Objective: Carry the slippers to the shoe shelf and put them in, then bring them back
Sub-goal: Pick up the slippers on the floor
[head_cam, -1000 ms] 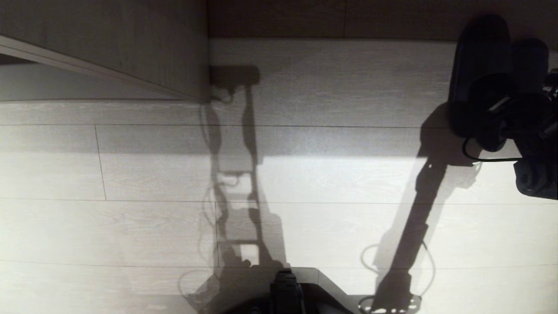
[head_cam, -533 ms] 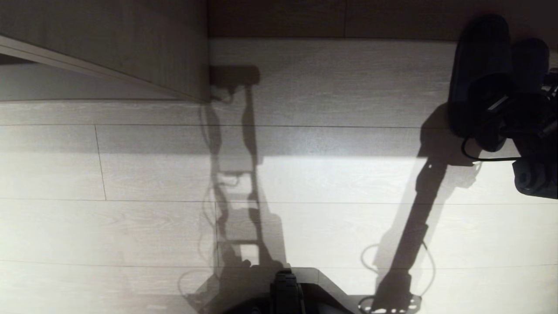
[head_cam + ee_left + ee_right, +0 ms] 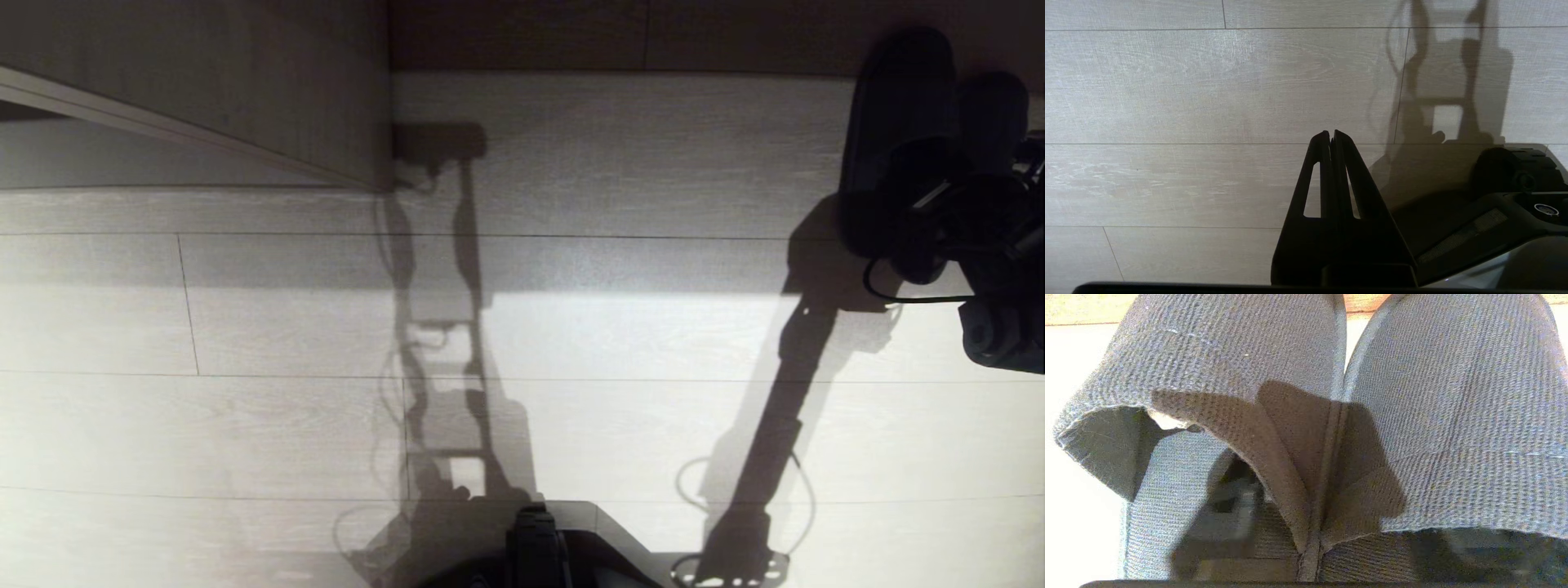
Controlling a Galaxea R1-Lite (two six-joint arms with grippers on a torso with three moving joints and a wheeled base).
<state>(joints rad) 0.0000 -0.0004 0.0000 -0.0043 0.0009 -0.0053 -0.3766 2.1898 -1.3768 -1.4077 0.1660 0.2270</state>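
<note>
Item: slippers (image 3: 1412, 416), far right on the floor (image 3: 571, 343). Right pincer (image 3: 927, 216) over them; grip unreadable. Pinch both inner edges together before lifting.

slippers (image 3: 1437, 416): coarse woven cloth, matt, ribbed weave
floor (image 3: 286, 425): pale wood-grain planks, smooth, faint sheen
left hand (image 3: 1332, 136): black matt plastic

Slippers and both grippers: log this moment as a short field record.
slippers: grey pair, side by side on the pale wood floor, toes near the dark baseboard
right gripper: at the slippers' heel openings, one finger inside each slipper, inner upper edges bunched between
left gripper: shut, empty, above bare floor
shoe shelf: not identifiable in view
</note>
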